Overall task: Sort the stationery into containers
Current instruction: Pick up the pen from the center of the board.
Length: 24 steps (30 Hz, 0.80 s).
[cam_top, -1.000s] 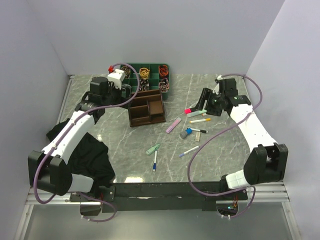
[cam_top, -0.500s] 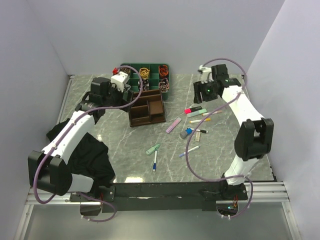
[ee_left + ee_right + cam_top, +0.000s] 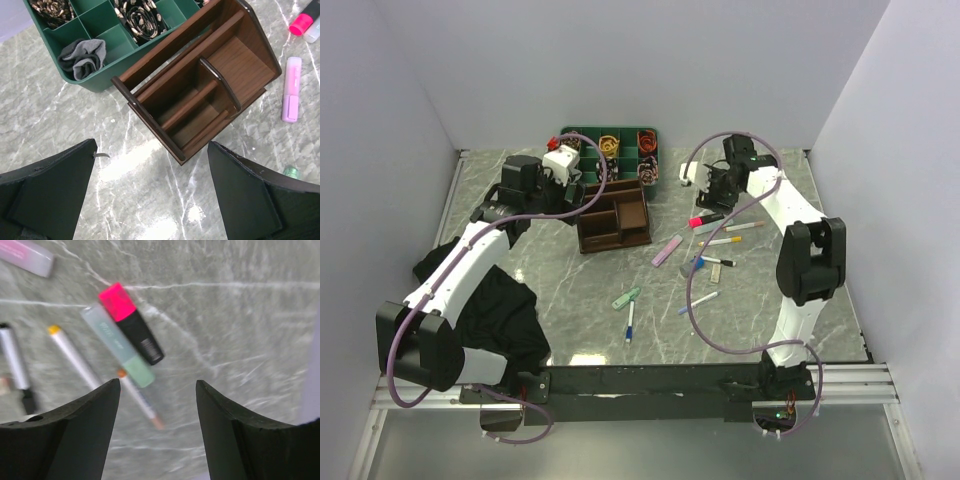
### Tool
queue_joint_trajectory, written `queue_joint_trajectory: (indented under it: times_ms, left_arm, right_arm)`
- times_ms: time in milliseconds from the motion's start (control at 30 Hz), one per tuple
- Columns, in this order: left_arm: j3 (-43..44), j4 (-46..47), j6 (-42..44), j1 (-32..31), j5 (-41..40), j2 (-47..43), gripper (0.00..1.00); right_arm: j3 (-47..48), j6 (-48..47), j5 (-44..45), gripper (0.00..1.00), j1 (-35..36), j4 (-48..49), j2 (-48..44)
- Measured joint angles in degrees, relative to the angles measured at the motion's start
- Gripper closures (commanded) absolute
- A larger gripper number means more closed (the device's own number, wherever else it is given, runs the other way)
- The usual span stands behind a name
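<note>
You're hovering the right gripper over the pen cluster, fingers spread and nothing between them. The pink highlighter is lying flat just ahead of the tips, touching the mint-green marker alongside it, with a yellow-tipped pen near by. This looks like the approach for a first pick. The organiser's visible compartments are looking bare. Your left gripper is hanging over that organiser, spread wide and carrying nothing. The lilac bar is lying beside the organiser on the table. Next you're going to need one fingertip on each side of the highlighter alone. Those two are lying tight together, so be choosing your gap carefully.
</note>
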Motion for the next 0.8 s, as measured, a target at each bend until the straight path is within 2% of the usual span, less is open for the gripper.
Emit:
queue_joint_trajectory:
  times_ms: [167,267,467,800]
  left_arm:
    - [-0.09,0.0,0.74,0.02,-1.36,0.02,0.01]
    - [-0.15,0.04,0.9,0.07,-2.03,0.26,0.0]
    - [-0.24,0.02,0.94,1.05,-3.02,1.57,0.01]
    - [-0.55,0.09,0.94,2.08,-3.91,3.23,0.01]
  right_arm:
    - [-0.28,-11.08,0.26,0.36,0.68,2.56,3.28]
    - [3.41,-15.34,0.13,0.39,1.4,-0.28,8.15]
    - [9.2,-19.28,-0.46,0.44,3.48,-5.55,14.67]
    - [10.82,-20.35,-1.44,0.46,4.98,-11.61,15.04]
